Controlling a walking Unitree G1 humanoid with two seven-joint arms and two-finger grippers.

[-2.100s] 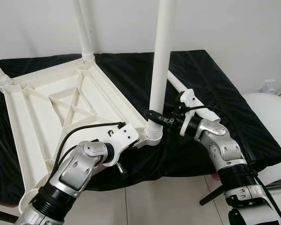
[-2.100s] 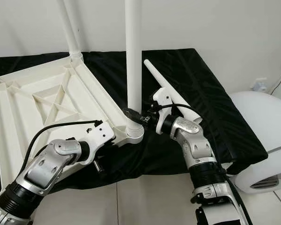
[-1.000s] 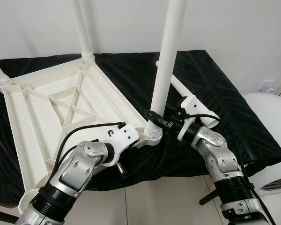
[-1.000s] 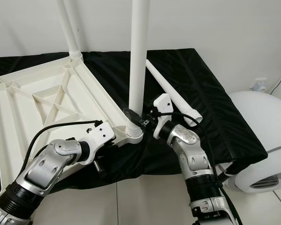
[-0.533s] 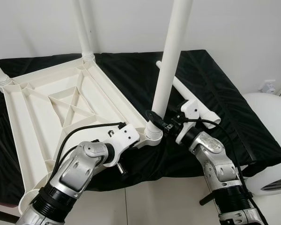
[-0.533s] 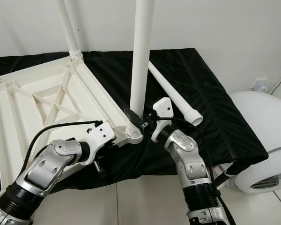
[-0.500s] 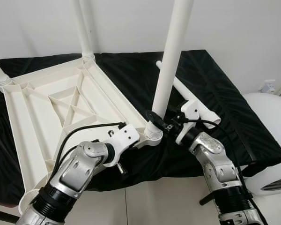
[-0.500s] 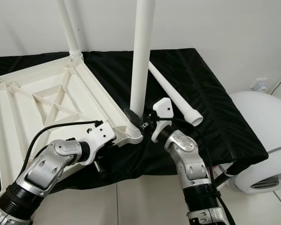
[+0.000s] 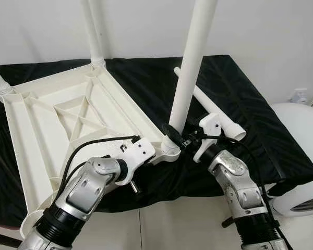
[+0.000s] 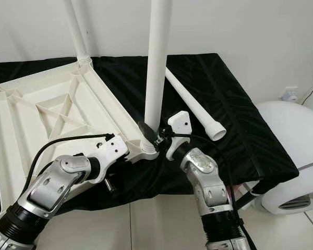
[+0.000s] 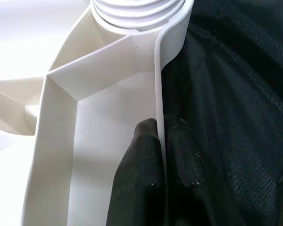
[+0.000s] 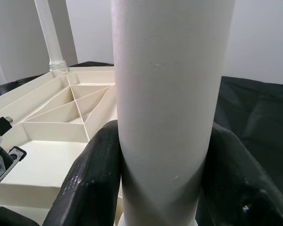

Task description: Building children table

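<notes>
White plastic table top (image 9: 57,112) lying upside down on black-covered desk (image 9: 240,99). Right pincer (image 12: 160,179) clamping leg (image 9: 190,73) low, near corner socket (image 9: 171,150); left pincer (image 11: 160,179) pinching top's rim. Leg likely light, stiff, smooth; gripping near base looking best.

The upturned tabletop (image 9: 68,114) lies on the cloth (image 9: 261,130), a loose leg (image 9: 208,107) to its right.

Beyond the right gripper (image 9: 173,136), passage is blocked by the upright leg (image 9: 190,67) clamped between its fingers; the loose leg (image 9: 208,108) lies behind it.
</notes>
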